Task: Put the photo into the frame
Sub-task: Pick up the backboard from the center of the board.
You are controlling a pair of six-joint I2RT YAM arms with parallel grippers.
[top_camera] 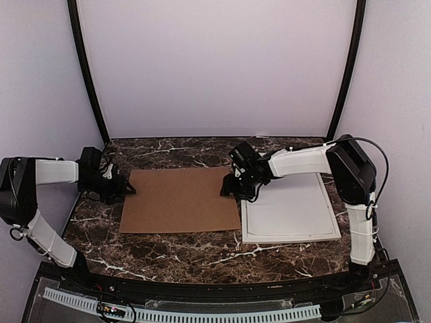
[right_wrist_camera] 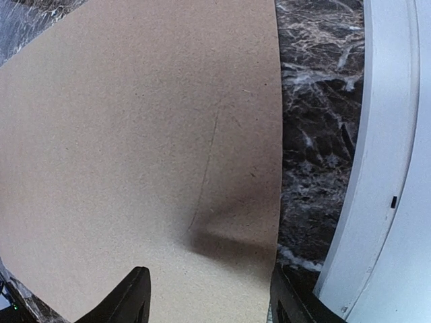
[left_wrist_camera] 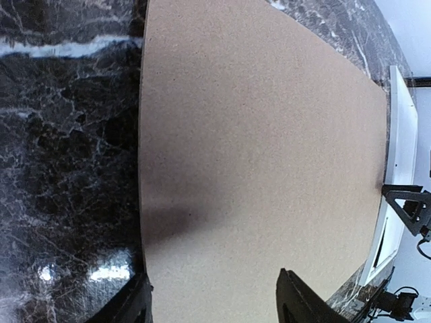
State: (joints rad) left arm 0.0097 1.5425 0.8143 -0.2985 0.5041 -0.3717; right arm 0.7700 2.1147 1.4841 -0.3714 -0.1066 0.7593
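The left gripper [top_camera: 126, 189] and right gripper [top_camera: 227, 190], jaws apart and grasping nothing, sit at the left and right edges of the flat brown board [top_camera: 178, 200]; the frame [top_camera: 289, 238] lies just right of it.

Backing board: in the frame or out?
Out. The brown backing board lies flat on the marble table, left of the white frame, with a strip of bare table between them.
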